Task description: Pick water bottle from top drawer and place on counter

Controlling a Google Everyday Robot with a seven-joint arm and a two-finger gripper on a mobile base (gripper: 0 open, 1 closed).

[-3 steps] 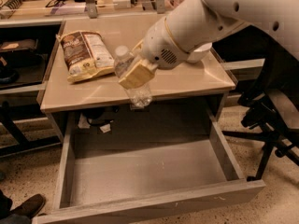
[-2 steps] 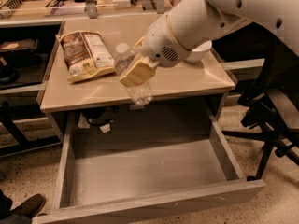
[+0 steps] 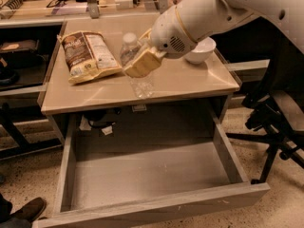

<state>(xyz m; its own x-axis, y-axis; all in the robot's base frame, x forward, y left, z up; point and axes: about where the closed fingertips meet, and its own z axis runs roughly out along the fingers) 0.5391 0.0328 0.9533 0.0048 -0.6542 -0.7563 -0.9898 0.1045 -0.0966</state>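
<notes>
Camera view looks down on the counter, where the pincer is clenched around the middle of the water bottle. The bottle stands upright over the counter's front part, near its front edge; whether its base touches the surface cannot be told. A chip bag lies on the counter's left side and a white bowl toward its right rear. Below the counter, the top drawer is pulled out.

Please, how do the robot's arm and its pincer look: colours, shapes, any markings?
The arm is white, thick and rounded, with a thin yellow ring and a vent grille near the wrist. The pincer, over the counter, has flat cream-tan fingers.
</notes>
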